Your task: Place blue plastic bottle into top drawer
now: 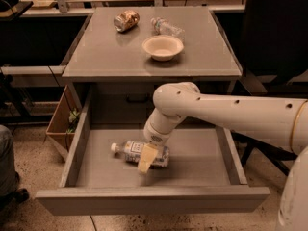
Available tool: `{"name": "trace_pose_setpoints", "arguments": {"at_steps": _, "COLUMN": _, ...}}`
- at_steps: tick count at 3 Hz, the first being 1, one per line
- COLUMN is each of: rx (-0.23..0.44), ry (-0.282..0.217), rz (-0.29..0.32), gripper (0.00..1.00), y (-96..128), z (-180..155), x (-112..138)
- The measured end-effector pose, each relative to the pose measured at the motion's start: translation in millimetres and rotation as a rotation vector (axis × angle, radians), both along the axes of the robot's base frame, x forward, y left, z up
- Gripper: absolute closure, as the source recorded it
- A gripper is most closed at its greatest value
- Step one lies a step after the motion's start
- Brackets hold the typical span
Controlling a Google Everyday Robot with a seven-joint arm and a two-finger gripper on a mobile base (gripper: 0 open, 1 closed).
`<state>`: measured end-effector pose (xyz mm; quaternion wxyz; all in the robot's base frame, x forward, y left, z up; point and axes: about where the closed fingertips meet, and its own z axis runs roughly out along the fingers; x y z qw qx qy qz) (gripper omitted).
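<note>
The blue plastic bottle (pixel 137 152) lies on its side on the floor of the open top drawer (pixel 192 162), white cap pointing left. My gripper (pixel 147 159) reaches down into the drawer from the right and sits right at the bottle's middle, covering part of its label. The white arm (pixel 231 114) crosses over the drawer's right half.
On the cabinet top (pixel 106 52) stand a white bowl (pixel 162 47), a small clear bottle (pixel 166 27) and a brownish can (pixel 126 20). A cardboard box (pixel 60 124) stands left of the drawer. A dark chair (pixel 274 32) stands to the right.
</note>
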<state>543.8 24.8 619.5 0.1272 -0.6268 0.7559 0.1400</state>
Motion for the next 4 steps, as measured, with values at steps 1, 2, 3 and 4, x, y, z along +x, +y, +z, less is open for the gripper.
{"name": "trace_pose_setpoints", "arguments": {"at_steps": 1, "rx": 0.010, "ry": -0.002, "rz": -0.027, "gripper": 0.00, "y": -20.3, "z": 32.6, "x": 3.1}}
{"name": "trace_pose_setpoints", "arguments": {"at_steps": 2, "rx": 0.037, "ry": -0.029, "rz": -0.089, "gripper": 0.00, "y": -54.8, "z": 80.0, "x": -10.2}}
{"name": "trace_pose_setpoints", "arguments": {"at_steps": 3, "rx": 0.051, "ry": -0.105, "rz": -0.157, "gripper": 0.00, "y": -89.9, "z": 141.5, "x": -28.3}}
{"name": "trace_pose_setpoints", "arguments": {"at_steps": 4, "rx": 0.048, "ry": -0.118, "rz": -0.162, "gripper": 0.00, "y": -92.0, "z": 148.7, "x": -30.3}}
